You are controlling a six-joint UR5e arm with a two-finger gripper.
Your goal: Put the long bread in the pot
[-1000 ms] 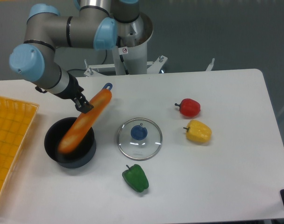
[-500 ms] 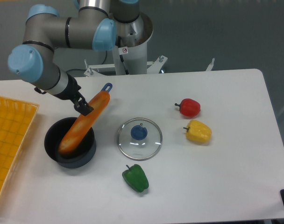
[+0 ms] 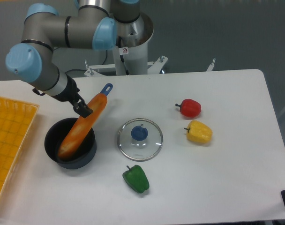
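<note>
Long bread (image 3: 81, 126) leans over pot (image 3: 53, 143) rim — tool (image 3: 85, 111) beside it.

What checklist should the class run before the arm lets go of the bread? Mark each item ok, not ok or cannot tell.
1. Bread lower end inside pot: ok.
2. Bread wholly inside pot: not ok; its upper end juts out over the rim, tilted.
3. Gripper holds the bread: cannot tell; fingers sit against its upper part.
4. Lid off the pot: ok, it lies beside it.
5. Peppers clear of pot: ok; green pepper is nearest, apart.
</note>
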